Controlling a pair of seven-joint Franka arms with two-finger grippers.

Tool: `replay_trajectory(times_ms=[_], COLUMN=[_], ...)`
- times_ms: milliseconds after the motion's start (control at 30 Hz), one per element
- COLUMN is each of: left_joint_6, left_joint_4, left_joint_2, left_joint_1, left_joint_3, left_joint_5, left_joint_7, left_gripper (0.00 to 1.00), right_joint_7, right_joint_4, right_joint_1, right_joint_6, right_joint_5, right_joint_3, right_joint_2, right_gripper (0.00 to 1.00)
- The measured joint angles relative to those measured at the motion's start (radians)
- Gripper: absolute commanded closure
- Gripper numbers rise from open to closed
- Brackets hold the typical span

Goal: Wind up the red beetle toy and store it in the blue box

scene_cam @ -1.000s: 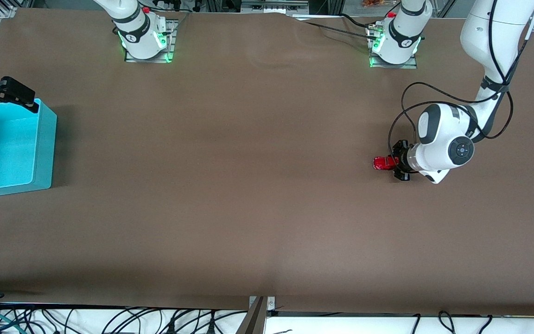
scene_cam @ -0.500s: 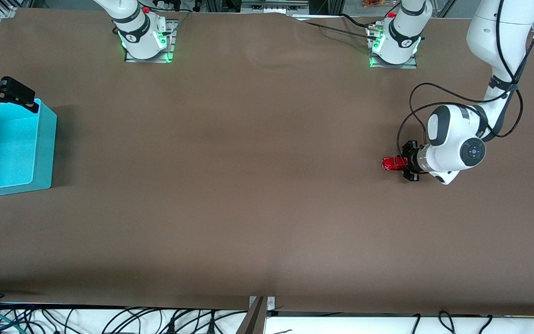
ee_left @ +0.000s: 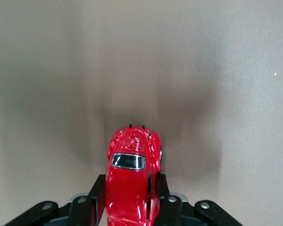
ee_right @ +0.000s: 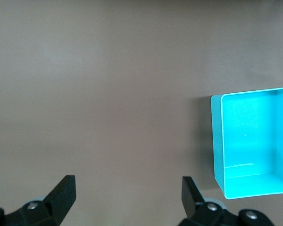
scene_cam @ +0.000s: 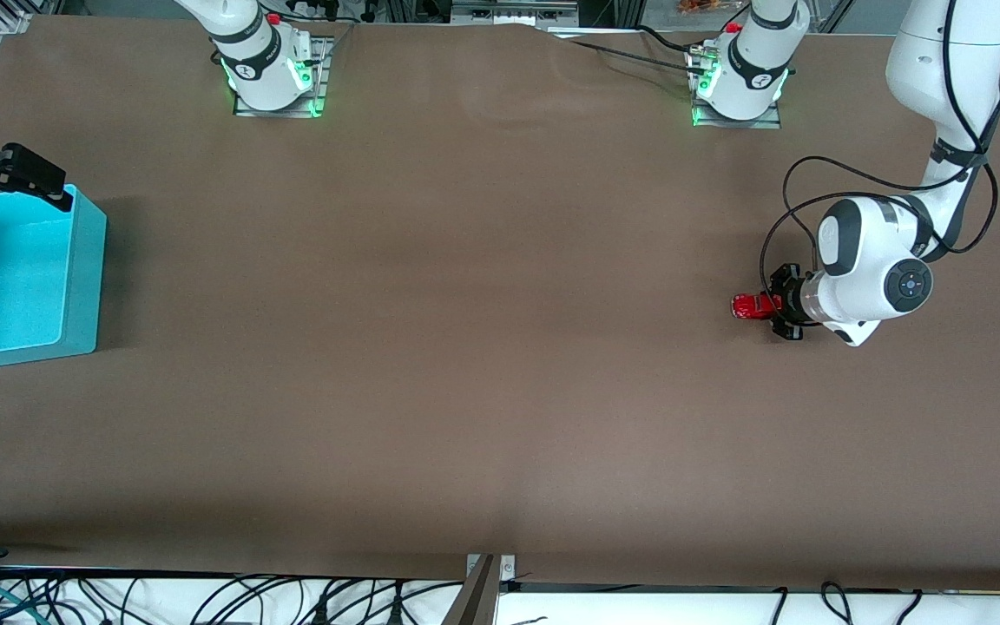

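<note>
The red beetle toy (scene_cam: 748, 306) is low against the brown table toward the left arm's end. My left gripper (scene_cam: 767, 305) is shut on its sides. In the left wrist view the black fingers (ee_left: 98, 188) clamp the toy (ee_left: 131, 165), whose rounded body sticks out past them. The blue box (scene_cam: 83, 278) stands at the right arm's end of the table. My right gripper (scene_cam: 50, 186) hovers open over the box's wall that faces the robots, holding nothing. The right wrist view shows the box (ee_right: 217, 141) off to one side of that gripper (ee_right: 128, 186).
The two arm bases (scene_cam: 270, 69) (scene_cam: 739, 82) stand along the table edge farthest from the front camera. A black cable (scene_cam: 791, 187) loops beside the left wrist. Loose cables (scene_cam: 205, 599) hang under the table edge nearest the front camera.
My left gripper has drawn the red beetle toy along the table toward the left arm's end. The right arm and the box have not moved.
</note>
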Motion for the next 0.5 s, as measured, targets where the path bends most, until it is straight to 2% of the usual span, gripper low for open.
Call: replay_trajectory(times_ms=[300,400,433,467,500], left_joint_6=[0.0,-0.001,-0.001,-0.002,-0.002], left_joint_4=[0.002,0.003,0.003,0.003,0.004], left_joint_2=[0.001,0.001,0.001,0.001,0.002], left_joint_1=[0.0,0.0,0.0,0.0,0.0], left_joint_3=[0.012,0.013,0.013,0.013,0.013], left_joint_5=[0.0,0.0,0.0,0.001,0.001], left_joint_7=[0.014,0.015,0.015,0.015,0.016], left_gripper=[1.0,0.94,0.9,0.8,0.63], right_joint_7=[0.0,0.0,0.0,0.0,0.0], right_joint_4=[0.0,0.0,0.0,0.0,0.0], right_joint_1=[0.0,0.0,0.0,0.0,0.0], right_joint_6=[0.0,0.0,0.0,0.0,0.0], right_joint_5=[0.0,0.0,0.0,0.0,0.0], right_joint_3=[0.0,0.0,0.0,0.0,0.0], right_joint_2=[0.0,0.0,0.0,0.0,0.0], right_gripper=[0.0,0.0,0.0,0.0,0.0])
